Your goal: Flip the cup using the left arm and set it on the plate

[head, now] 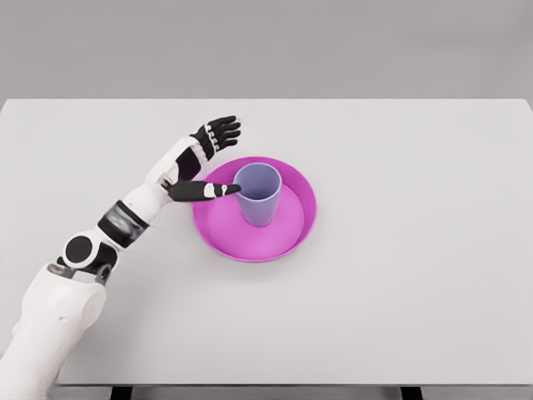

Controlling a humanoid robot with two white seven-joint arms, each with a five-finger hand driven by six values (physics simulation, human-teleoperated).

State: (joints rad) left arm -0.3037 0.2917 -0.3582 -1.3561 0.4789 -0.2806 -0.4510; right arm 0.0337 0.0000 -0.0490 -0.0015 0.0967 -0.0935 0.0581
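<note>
Cup is being carried upright on the plate, with the left hand spread wide beside it.

The lilac cup is being supported, mouth up, inside the magenta plate at the centre of the white desk. The left hand is being held open, nothing grasped: the thumb is being extended to the cup's left wall, contact unclear, while the fingers are being kept apart beyond the plate rim.

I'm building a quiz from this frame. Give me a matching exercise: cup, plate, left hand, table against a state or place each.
1. cup
2. plate
3. left hand
4. table

a. white, carries everything
b. open, beside the cup on its left in the picture
c. magenta, under the cup
d. lilac, upright, mouth up

Pairs: 1-d, 2-c, 3-b, 4-a
</note>
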